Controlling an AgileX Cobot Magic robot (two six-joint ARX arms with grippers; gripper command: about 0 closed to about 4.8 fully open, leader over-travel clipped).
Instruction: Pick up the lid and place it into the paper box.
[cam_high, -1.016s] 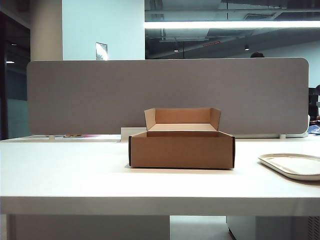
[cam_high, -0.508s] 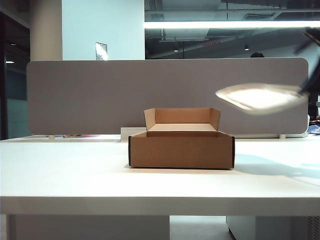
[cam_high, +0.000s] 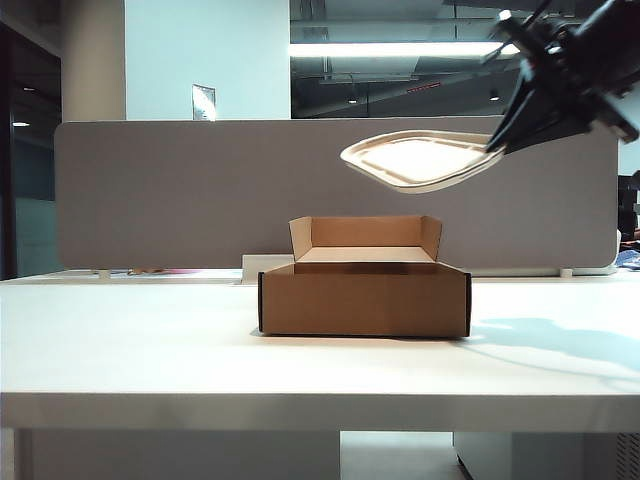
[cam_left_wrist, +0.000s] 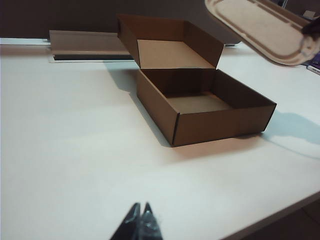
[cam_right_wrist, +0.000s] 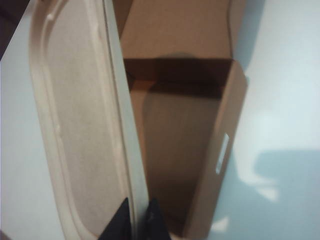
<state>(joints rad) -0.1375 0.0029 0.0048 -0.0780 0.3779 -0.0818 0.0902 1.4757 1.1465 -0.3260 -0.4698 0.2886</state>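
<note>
The right gripper (cam_right_wrist: 134, 216) pinched the lid (cam_high: 420, 158) by its rim above the box (cam_high: 364, 298), ready to lower it; the left gripper (cam_left_wrist: 140, 220) sat shut, well apart

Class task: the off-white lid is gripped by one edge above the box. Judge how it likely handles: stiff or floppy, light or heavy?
The lid juts sideways from the right gripper, pinched at one rim only, without sagging: probably fairly stiff. Its thin shallow shell suggests it is light. Held edge-only and tilted above the paper box, it might pivot or slip if bumped.
</note>
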